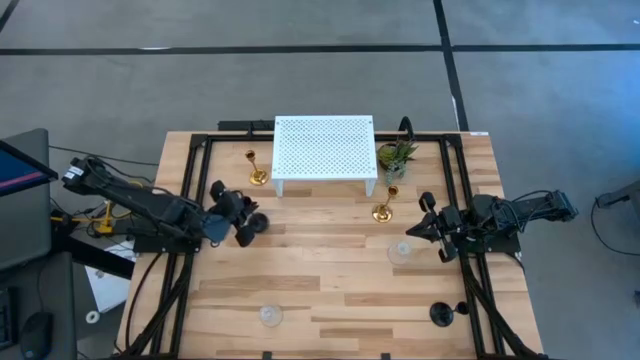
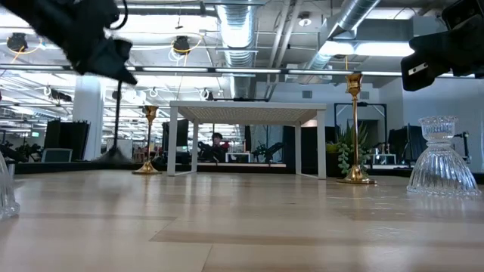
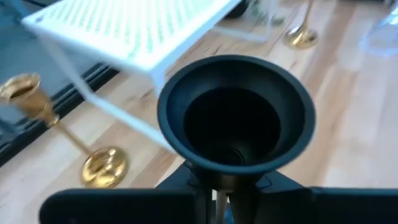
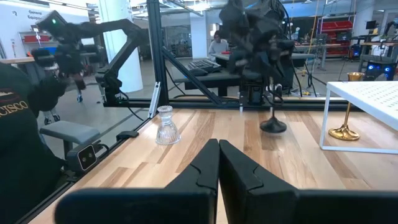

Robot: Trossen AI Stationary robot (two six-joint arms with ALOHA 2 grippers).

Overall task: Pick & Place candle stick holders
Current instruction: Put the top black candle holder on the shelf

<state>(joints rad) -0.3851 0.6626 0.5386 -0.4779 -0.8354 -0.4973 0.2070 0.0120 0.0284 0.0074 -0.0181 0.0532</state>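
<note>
My left gripper is shut on a black candle stick holder at the table's left middle, in front of the white perforated stand. My right gripper is shut and empty at the right middle. One gold holder stands on its base left of the stand, the other at its right front. One clear glass holder stands by my right gripper, the other at the near left. A second black holder stands at the near right. My left gripper pinches the black holder's thin stem between its two fingers, at the end away from the base. The fingers slant down from the table's left. The holder hangs below them, round base downward, about upright and seemingly just clear of the table.
A small green potted plant stands at the stand's right side. Black frame rails run along the table's left and right sides. Open wood lies in the table's middle. A person sits in the room beyond.
</note>
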